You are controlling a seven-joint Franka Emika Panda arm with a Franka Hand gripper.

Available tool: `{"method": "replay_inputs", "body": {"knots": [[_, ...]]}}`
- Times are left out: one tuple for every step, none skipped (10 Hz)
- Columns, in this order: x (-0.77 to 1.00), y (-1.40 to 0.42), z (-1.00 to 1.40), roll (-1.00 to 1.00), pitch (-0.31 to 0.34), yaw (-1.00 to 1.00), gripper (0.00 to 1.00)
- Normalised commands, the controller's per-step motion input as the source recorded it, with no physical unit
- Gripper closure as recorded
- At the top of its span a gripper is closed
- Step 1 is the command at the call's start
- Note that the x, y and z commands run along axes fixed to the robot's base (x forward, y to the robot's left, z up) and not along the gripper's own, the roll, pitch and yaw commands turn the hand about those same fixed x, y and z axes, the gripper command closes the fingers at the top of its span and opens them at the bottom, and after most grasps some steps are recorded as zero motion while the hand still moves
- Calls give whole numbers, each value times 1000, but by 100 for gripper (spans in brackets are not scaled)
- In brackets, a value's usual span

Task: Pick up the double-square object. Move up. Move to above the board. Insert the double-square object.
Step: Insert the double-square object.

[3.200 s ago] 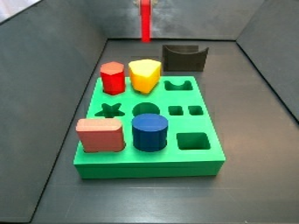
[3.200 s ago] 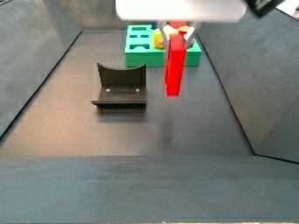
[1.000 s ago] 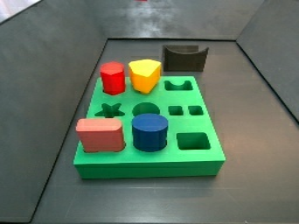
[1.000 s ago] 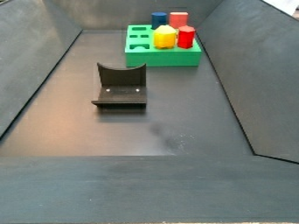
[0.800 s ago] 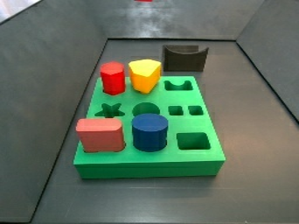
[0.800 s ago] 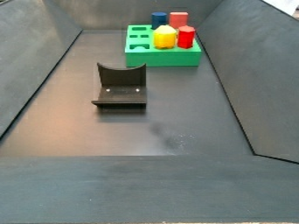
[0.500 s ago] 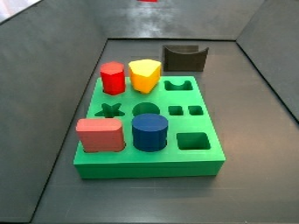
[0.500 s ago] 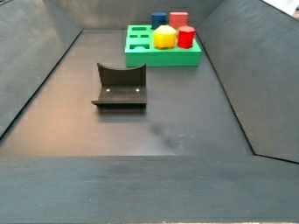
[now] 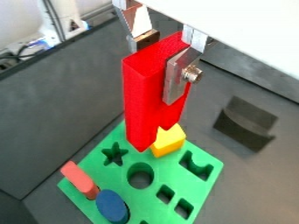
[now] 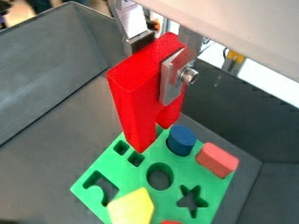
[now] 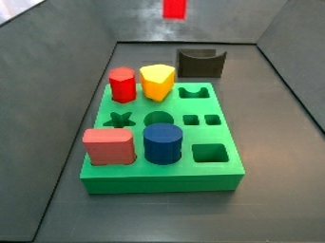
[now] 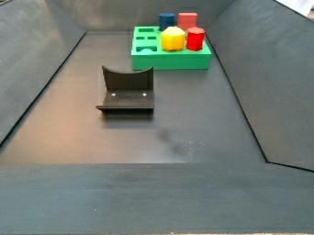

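My gripper (image 9: 159, 63) is shut on the double-square object (image 9: 149, 96), a tall bright red block hanging upright between the silver fingers, also in the other wrist view (image 10: 142, 87), where the gripper (image 10: 159, 63) grips its upper end. It hangs high above the board (image 9: 201, 181), a green slab with shaped holes (image 10: 105, 179). In a side view only the block's lower end (image 11: 176, 9) shows at the top edge, beyond the board (image 11: 223, 172). The board also shows far off in the other side view (image 12: 166, 62); the gripper is out of that view.
On the board stand a red hexagonal peg (image 11: 122, 84), a yellow piece (image 11: 156, 82), a salmon-pink block (image 11: 108, 146) and a blue cylinder (image 11: 162, 143). The dark fixture (image 12: 125, 90) (image 11: 202, 63) stands on the floor beside the board. Grey walls enclose the floor.
The red block's lower end has risen towards the top of a side view and shifted slightly right. The pieces on the board have not moved.
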Motion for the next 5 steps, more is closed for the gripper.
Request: {"method": "replay_inputs", "body": {"knots": [[303,-46,-343,197,0,-694,100],[157,0,-331,167,-21,-866,100],[351,-14,-217,120,-40,-743,100],[309,-3,-240,124,-56,-783,100],[294,0,-240,123,-53,-797,100]]}}
